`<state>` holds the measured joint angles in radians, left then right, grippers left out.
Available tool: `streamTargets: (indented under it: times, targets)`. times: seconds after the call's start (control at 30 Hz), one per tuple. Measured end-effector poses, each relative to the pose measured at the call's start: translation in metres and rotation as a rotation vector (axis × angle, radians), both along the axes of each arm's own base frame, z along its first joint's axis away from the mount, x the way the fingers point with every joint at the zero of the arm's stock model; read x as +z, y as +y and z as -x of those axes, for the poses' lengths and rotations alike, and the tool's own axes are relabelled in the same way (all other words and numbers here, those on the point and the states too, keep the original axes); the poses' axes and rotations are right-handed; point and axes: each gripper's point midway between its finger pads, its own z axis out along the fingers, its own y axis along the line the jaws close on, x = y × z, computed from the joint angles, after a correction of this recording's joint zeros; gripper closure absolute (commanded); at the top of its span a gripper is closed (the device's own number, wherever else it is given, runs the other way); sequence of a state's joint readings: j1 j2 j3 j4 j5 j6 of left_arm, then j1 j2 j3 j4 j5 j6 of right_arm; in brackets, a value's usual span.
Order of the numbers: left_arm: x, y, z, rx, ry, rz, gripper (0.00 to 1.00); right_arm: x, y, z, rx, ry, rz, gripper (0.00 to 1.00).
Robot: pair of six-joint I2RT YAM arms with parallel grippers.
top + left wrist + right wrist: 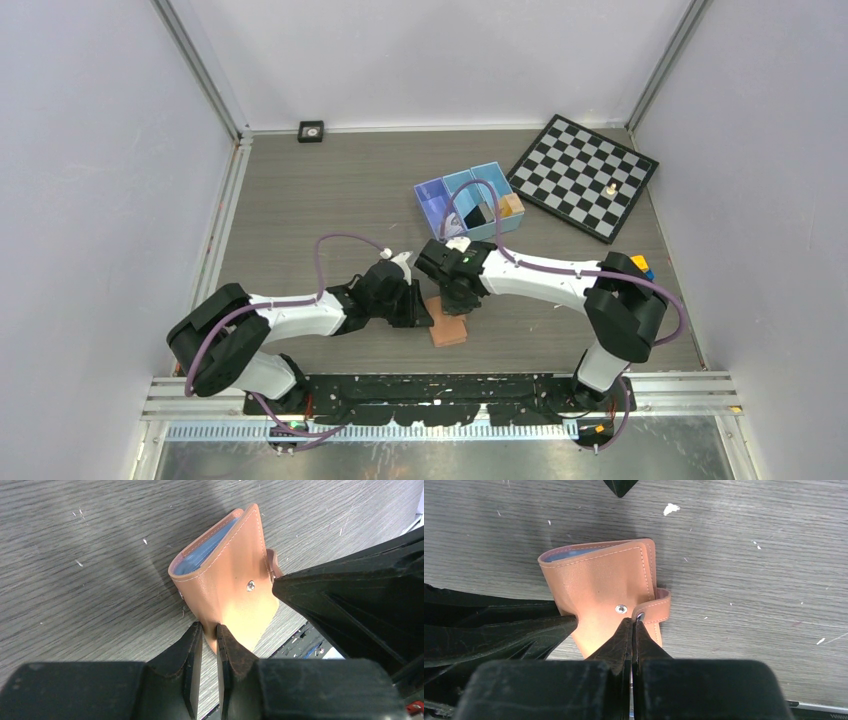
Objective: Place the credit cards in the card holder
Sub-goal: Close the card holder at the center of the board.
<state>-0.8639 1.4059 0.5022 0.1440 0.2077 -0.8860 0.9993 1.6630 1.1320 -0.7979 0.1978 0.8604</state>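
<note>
The salmon-tan card holder (447,330) lies folded on the table between both arms, blue lining showing at its open edge (200,562). My left gripper (209,626) (424,314) is shut on the left edge of its cover. In the right wrist view, my right gripper (632,621) (462,304) is shut with nothing visible between the jaws. Its tips press against the card holder (594,587) right at the loose snap tab (658,607). A glossy black credit card (477,216) stands in the middle compartment of the blue bin.
The three-compartment blue bin (432,197) sits behind the grippers, a tan-orange block (512,205) in its right compartment. A chessboard (583,175) with one small piece (610,187) lies at the back right. A coloured cube (640,266) rests by the right arm's elbow.
</note>
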Motion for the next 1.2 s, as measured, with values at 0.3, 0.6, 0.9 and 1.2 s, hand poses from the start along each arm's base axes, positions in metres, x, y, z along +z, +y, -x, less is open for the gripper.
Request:
streamTargets:
  times: [0.3, 0.6, 0.9, 1.2]
  targets:
    - [0.000, 0.000, -0.001, 0.003, -0.002, -0.001, 0.84, -0.002, 0.009, 0.003, 0.057, 0.015, -0.041, 0.99]
    - [0.000, 0.000, -0.001, 0.003, -0.002, -0.002, 0.85, -0.002, 0.014, 0.005, 0.089, 0.027, -0.063, 0.99]
    - [-0.001, 0.001, 0.000, 0.004, 0.000, -0.005, 0.86, -0.005, 0.016, 0.008, 0.100, 0.048, -0.067, 0.99]
    - [-0.001, 0.001, 0.000, 0.004, 0.000, -0.007, 0.86, -0.012, 0.017, 0.010, 0.104, 0.065, -0.059, 0.99]
